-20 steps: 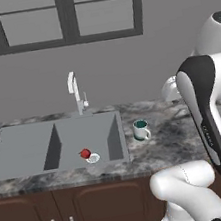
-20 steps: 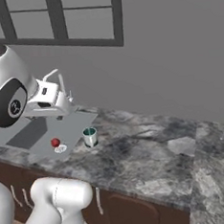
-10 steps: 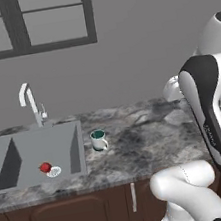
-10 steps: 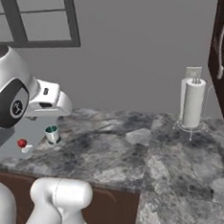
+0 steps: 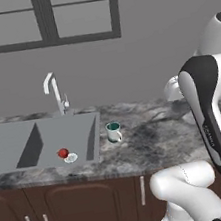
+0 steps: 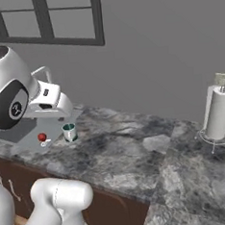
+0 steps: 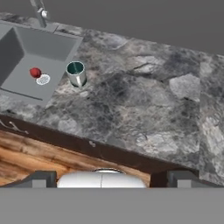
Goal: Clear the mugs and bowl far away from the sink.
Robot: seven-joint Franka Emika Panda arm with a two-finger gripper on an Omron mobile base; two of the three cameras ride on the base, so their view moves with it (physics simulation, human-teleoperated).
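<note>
Jaws wide open, empty, above counter

I can read no words, numbers or signs anywhere in front of me. There is faint dark lettering running down the black side panel of my forearm in the left base view, too small and blurred to make out. The white mug with the teal inside carries no print that I can see, nor does the red fruit in the sink. The paper towel roll on its stand is plain white, and the small pale plate on the wall behind it shows no legible marking.
</note>
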